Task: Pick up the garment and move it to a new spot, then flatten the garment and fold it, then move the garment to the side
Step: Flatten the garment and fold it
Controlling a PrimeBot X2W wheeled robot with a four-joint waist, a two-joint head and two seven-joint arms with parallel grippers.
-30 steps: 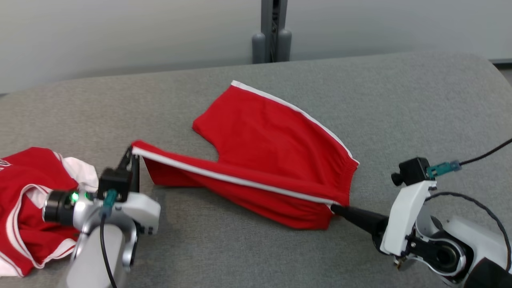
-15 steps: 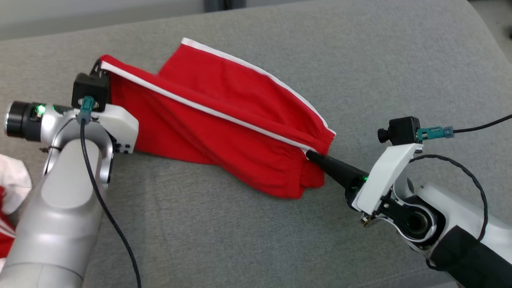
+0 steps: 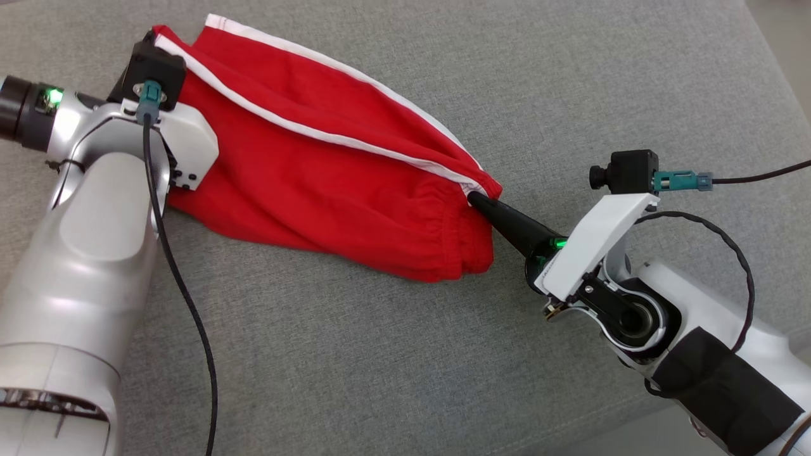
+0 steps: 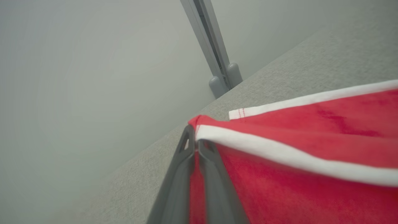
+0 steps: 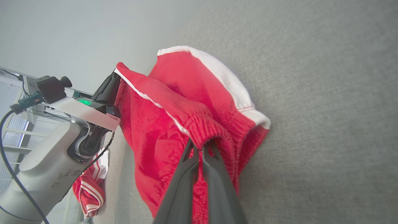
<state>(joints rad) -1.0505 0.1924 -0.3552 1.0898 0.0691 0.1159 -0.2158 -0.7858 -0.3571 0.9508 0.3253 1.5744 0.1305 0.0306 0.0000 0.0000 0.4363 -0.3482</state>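
The red garment (image 3: 329,171) stretches across the far left of the bench (image 3: 380,354). The left gripper (image 4: 195,140) is clenched on its hem corner and the right gripper (image 3: 474,199) on the waistband. The fold likely goes best with the striped edge held taut and level, then lowered evenly.

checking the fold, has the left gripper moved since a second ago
Yes: the left gripper carried its hem toward the far hem lying on the table, now almost beside it.
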